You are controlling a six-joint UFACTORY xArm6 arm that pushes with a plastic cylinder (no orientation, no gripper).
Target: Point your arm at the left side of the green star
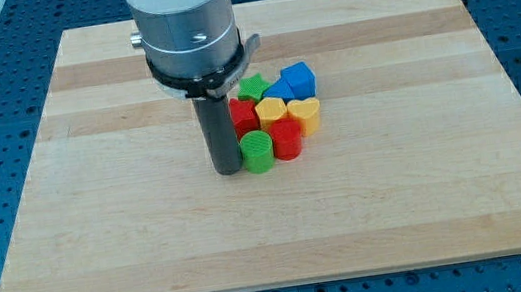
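Note:
The green star (252,88) lies at the top left of a tight cluster of blocks near the board's middle, partly hidden behind the arm's housing. My tip (228,170) rests on the board just left of a green cylinder (257,151), below and left of the star. The rod covers part of a red block (243,116) that sits between the star and the cylinder.
The cluster also holds a blue cube (298,80), another blue block (275,92), a yellow block (270,111), a yellow heart (306,113) and a red cylinder (286,139). The wooden board (97,208) lies on a blue perforated table.

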